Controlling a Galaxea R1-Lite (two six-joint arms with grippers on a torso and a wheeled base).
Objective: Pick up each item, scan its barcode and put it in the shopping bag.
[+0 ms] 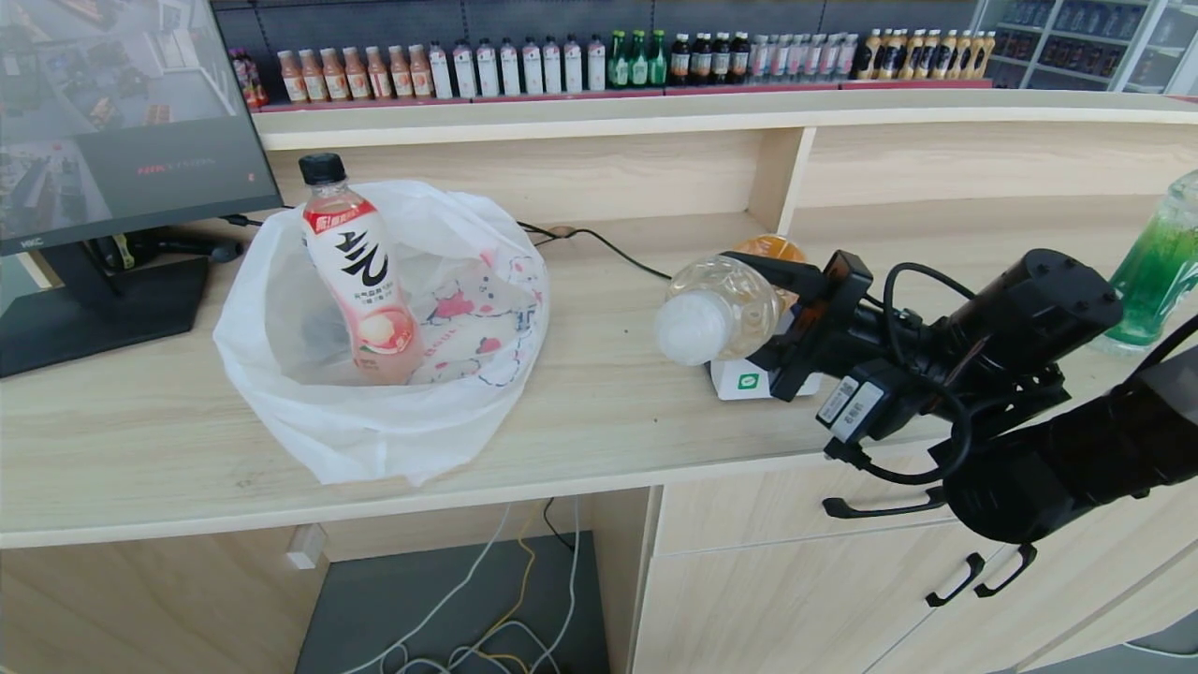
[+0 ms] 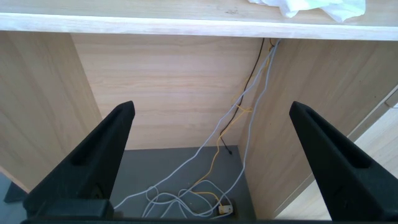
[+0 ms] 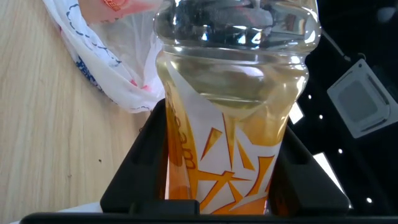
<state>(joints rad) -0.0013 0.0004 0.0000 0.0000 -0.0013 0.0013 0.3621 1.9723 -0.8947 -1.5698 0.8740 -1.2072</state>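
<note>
Partly behind orange bottle (image 1: 725, 300), white box (image 1: 739, 382).

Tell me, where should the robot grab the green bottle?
Probably around its middle, coming in from the front. The green bottle seems to stand upright on the counter with the wall behind it. The right hand holds the orange bottle now.

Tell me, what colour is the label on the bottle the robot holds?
The label is orange and white, jagged shapes; clearest in the right wrist view.
</note>
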